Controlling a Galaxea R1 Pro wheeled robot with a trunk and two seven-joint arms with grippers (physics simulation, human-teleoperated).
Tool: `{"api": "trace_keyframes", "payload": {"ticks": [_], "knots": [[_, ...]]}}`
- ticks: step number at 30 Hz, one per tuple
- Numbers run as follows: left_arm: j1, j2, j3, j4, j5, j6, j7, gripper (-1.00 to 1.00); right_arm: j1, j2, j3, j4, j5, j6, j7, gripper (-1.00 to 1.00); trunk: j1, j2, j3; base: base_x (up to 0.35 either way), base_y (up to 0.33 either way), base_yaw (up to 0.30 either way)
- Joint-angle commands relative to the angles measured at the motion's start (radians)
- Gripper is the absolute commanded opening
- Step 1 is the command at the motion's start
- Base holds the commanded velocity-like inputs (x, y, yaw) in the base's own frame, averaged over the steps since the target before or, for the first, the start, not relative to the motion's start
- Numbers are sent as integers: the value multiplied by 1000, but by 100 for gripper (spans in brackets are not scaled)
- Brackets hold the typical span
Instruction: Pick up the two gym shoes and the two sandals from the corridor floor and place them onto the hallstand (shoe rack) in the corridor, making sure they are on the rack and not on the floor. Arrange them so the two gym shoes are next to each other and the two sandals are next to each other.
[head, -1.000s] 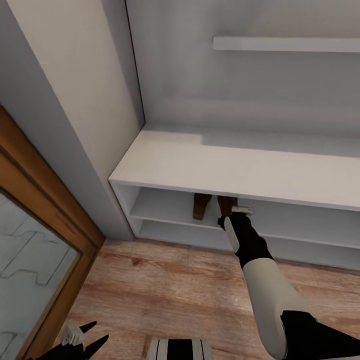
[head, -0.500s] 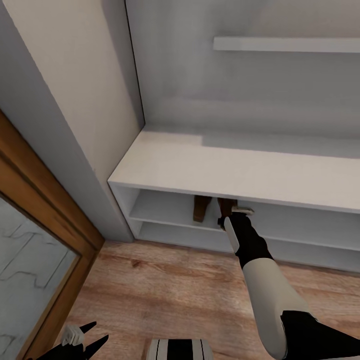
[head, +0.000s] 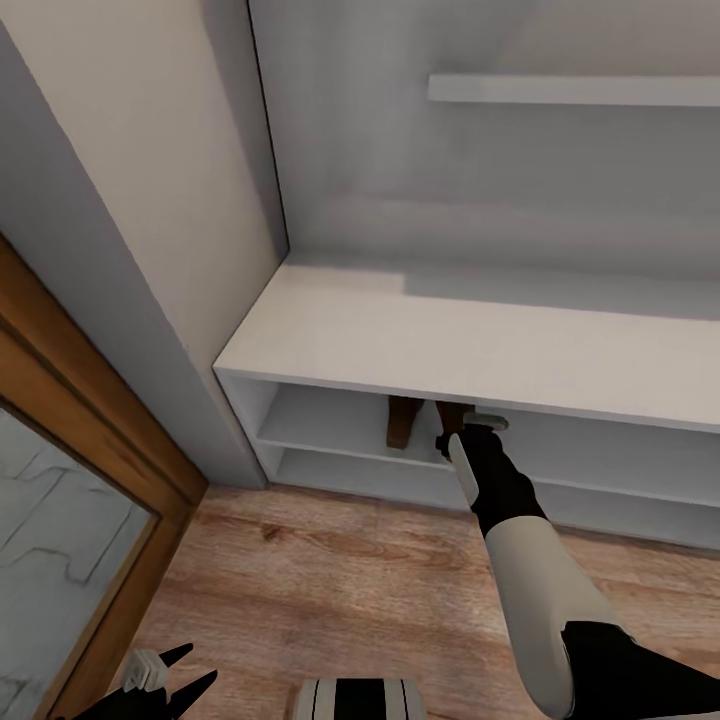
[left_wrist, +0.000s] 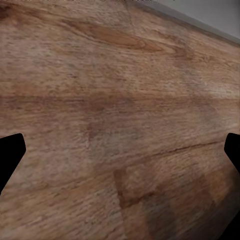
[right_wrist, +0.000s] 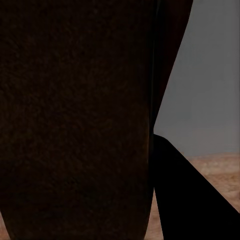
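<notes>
Head view: the left gripper hangs low over the wood floor, fingers spread wide, holding nothing. Farther in, the right gripper reaches into the shoe rack, apparently gripping the second sandal; set it flat beside the first sandal on the upper shelf.

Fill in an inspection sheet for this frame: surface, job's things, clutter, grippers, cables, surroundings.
Surface: wood-plank floor, bare where visible.
Job's things: two brown sandals side by side on the upper open shelf of the white shoe rack; gym shoes not seen.
Clutter: nothing seen.
Grippers: right gripper reaches into the shelf at the right-hand sandal, grip unclear; left gripper open, low over the floor.
Cables: nothing seen.
Surroundings: wooden door frame at left, wall shelf above.
</notes>
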Motion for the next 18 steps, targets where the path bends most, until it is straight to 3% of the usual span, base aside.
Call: {"api": "trace_keyframes", "payload": {"ticks": [1, 18], "knots": [[-1, 0, 2, 1, 1, -5, -3, 100, -1, 1, -2, -1, -2, 3, -3, -100, 0, 0, -1, 112, 0, 0], [-1, 0, 2, 1, 1, -5, -3, 100, -1, 1, -2, -1, -2, 3, -3, -100, 0, 0, -1, 51, 0, 0]]}}
